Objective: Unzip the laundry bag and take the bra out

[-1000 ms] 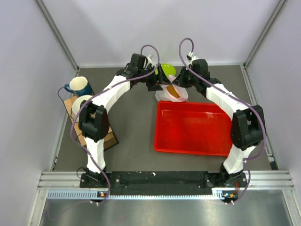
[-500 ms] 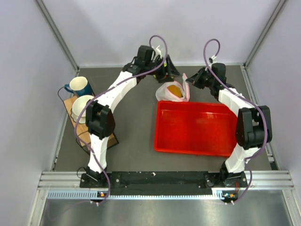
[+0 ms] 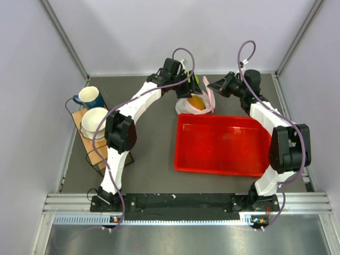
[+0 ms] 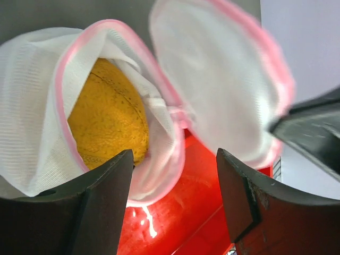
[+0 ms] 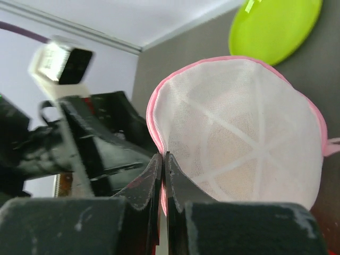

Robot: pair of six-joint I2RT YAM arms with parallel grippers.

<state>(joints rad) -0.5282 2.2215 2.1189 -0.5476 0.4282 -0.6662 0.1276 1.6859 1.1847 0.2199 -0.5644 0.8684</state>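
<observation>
Opening the laundry bag (image 4: 32, 111) to get the bra (image 4: 106, 119) out.
The left pincer (image 4: 172, 156) is hanging spread wide by the unzipped bag, which is sitting on the bench (image 3: 151, 143) behind the red tray (image 3: 220, 146). The orange bra is showing inside; it looks soft and light, so grab a cup edge. The right pincer (image 5: 163, 159) is pinching the bag's pink-edged lid.

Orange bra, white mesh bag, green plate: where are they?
Orange padded bra (image 4: 109, 119): left wrist view, middle of its cup.
White mesh laundry bag with pink trim (image 5: 239, 138): right wrist view, lifted half's mesh.
Lime-green round plate (image 5: 276, 26): right wrist view, its middle.
</observation>
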